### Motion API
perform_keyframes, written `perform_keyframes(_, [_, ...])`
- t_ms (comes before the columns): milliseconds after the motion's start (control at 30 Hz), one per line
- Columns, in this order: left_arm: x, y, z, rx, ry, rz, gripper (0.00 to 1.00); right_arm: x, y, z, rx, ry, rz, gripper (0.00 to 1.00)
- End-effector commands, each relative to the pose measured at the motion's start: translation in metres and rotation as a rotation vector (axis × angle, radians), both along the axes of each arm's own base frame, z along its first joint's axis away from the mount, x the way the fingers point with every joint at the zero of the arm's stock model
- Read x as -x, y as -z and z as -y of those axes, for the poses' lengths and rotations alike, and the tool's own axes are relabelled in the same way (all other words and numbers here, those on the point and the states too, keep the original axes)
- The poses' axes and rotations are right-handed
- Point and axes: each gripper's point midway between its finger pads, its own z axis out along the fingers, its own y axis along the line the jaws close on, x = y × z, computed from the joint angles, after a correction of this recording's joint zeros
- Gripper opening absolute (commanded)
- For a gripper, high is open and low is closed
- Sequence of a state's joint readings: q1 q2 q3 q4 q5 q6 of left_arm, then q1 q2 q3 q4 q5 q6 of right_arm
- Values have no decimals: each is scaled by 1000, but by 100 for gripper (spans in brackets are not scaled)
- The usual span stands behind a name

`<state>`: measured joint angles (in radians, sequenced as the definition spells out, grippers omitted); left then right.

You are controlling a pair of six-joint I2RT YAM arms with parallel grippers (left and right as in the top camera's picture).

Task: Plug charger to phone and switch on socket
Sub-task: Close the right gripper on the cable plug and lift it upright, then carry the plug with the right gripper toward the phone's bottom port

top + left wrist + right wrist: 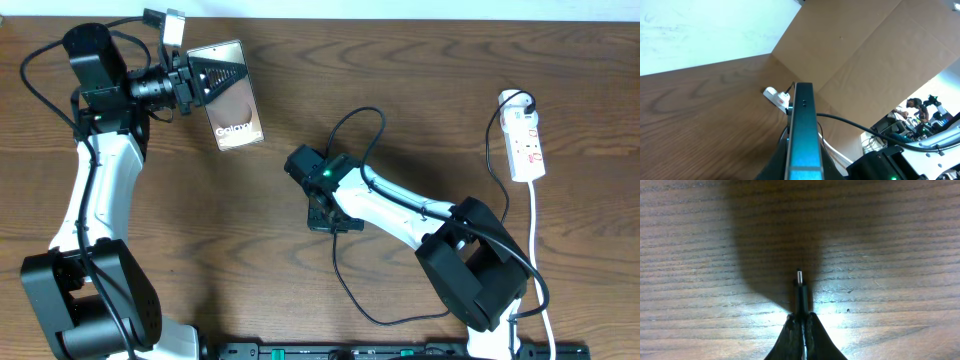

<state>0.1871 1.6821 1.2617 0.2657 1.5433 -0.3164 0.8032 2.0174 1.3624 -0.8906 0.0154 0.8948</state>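
Note:
My left gripper (200,82) is shut on the phone (236,112), a brownish slab with white "Galaxy" lettering, held up at the table's far left. The left wrist view meets the phone (804,125) edge-on between the dark fingers (781,161). My right gripper (326,214) sits low over the middle of the table, shut on the charger (345,285) just behind its small plug tip (799,276), which points forward over the wood. The thin black cable trails toward the front. The white socket (526,140) lies at the far right with a black plug (520,101) in its far end.
The socket (776,96) also shows past the phone in the left wrist view. A white cord (536,240) runs from it toward the front right. A brown cardboard wall (875,55) stands at the table's right side. The right arm's base (478,275) sits at the front right.

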Motion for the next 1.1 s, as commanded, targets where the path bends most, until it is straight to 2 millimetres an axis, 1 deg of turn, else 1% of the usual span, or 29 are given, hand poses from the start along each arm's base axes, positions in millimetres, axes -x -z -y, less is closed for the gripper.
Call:
perform_keyframes(0, [6, -10, 0, -1, 22, 37, 7, -7, 0, -1, 4, 16, 12, 10])
perform_keyframes(67, [6, -10, 0, -1, 22, 37, 7, -6, 2, -1, 8, 16, 8, 15])
perform_keyframes(100, [6, -10, 0, -1, 22, 37, 7, -5, 5, -1, 7, 17, -3, 15])
perform_keyframes(367, [6, -10, 0, -1, 22, 37, 7, -5, 6, 0, -4, 26, -19, 16])
perform_keyframes(467, [6, -10, 0, -1, 22, 37, 7, -5, 6, 0, -3, 27, -20, 11])
perform_keyframes(533, [6, -10, 0, -1, 22, 37, 7, -5, 6, 0, -4, 28, -20, 2])
perform_keyframes(600, [6, -10, 0, -1, 22, 37, 8, -6, 6, 1, -7, 32, -21, 1])
perform_keyframes(733, [6, -10, 0, -1, 22, 37, 7, -10, 4, -7, -91, -30, -48, 1])
perform_keyframes(767, [6, -10, 0, -1, 22, 37, 7, -12, 1, -15, -157, -88, -63, 1])
perform_keyframes(800, [6, -10, 0, -1, 22, 37, 7, -13, -4, -28, -247, -164, -76, 1])
perform_keyframes(833, [6, -10, 0, -1, 22, 37, 7, -13, -12, -45, -374, -271, -87, 1])
perform_keyframes(867, [6, -10, 0, -1, 22, 37, 7, -11, -20, -58, -477, -348, -92, 1])
perform_keyframes(900, [6, -10, 0, -1, 22, 37, 7, -8, -35, -76, -635, -461, -93, 1])
perform_keyframes(933, [6, -10, 0, -1, 22, 37, 7, -1, -63, -95, -867, -616, -81, 1])
perform_keyframes(1000, [6, -10, 0, -1, 22, 37, 7, 6, -98, -105, -1126, -794, -34, 1])
perform_keyframes(1067, [6, -10, 0, -1, 22, 37, 7, 4, -111, -102, -1213, -847, 2, 1])
